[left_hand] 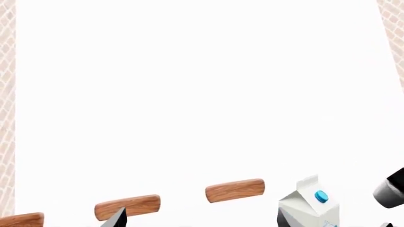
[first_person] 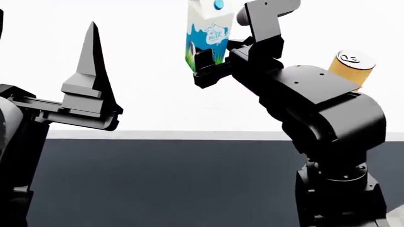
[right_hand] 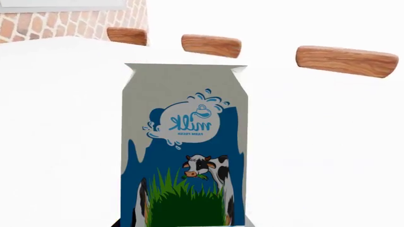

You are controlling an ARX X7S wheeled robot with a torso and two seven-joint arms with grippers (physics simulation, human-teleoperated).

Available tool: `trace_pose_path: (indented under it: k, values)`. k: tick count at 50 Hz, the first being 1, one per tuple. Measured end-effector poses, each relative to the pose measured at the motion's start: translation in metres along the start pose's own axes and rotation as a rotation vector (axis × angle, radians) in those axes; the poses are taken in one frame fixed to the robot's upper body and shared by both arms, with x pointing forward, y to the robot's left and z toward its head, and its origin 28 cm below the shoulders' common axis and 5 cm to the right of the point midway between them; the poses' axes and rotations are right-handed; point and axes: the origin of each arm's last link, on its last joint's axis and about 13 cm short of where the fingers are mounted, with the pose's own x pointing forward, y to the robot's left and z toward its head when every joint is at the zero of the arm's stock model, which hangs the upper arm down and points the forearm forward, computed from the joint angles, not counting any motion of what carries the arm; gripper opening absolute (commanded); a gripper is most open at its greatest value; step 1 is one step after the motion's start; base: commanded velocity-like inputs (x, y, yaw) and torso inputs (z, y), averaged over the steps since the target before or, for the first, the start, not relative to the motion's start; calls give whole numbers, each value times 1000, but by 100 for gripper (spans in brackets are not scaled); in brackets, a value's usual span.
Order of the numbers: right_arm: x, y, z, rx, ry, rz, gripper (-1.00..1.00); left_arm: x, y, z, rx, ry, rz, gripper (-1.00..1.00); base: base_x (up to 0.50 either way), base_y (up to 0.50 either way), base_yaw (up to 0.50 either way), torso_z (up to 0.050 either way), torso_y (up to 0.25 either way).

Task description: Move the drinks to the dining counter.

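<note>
My right gripper [first_person: 206,71] is shut on the lower part of the milk carton [first_person: 209,33], a white carton with a blue-and-green cow print [right_hand: 184,146]. It holds the carton upright over the white top of the dining counter [first_person: 158,113]. I cannot tell whether the carton's base touches the top. The orange can [first_person: 351,67] with a silver top stands on the counter behind my right arm. My left gripper [left_hand: 200,221] is open and holds nothing. One pointed finger [first_person: 94,66] stands left of the carton. The left wrist view shows the carton [left_hand: 311,204] beside that gripper.
The counter's dark grey front panel [first_person: 164,179] faces me below the white top. Three wooden bars [right_hand: 211,45] show past the counter's far edge, also seen as wooden bars [left_hand: 235,190] in the left wrist view. A brick wall [right_hand: 63,23] stands beyond.
</note>
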Motion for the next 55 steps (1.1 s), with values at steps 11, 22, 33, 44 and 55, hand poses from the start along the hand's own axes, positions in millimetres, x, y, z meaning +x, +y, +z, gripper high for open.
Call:
trace_pose_path:
  k: [11, 22, 33, 44, 55]
  values:
    - [3, 0, -10, 26, 37, 11, -100, 0, 0, 0, 0, 1, 0, 100, 0, 0, 0, 1, 1]
    - [4, 0, -17, 65, 44, 28, -100, 1, 0, 0, 0, 1, -1, 100, 0, 0, 0, 0, 1]
    - [6, 0, -27, 94, 62, 36, -100, 0, 0, 0, 0, 2, -1, 100, 0, 0, 0, 0, 0]
    - [7, 0, -35, 92, 103, 35, -100, 0, 0, -1, 0, 4, -2, 100, 0, 0, 0, 0, 1]
    - [8, 0, -35, 88, 113, 38, -100, 0, 0, -1, 0, 6, 0, 100, 0, 0, 0, 0, 0]
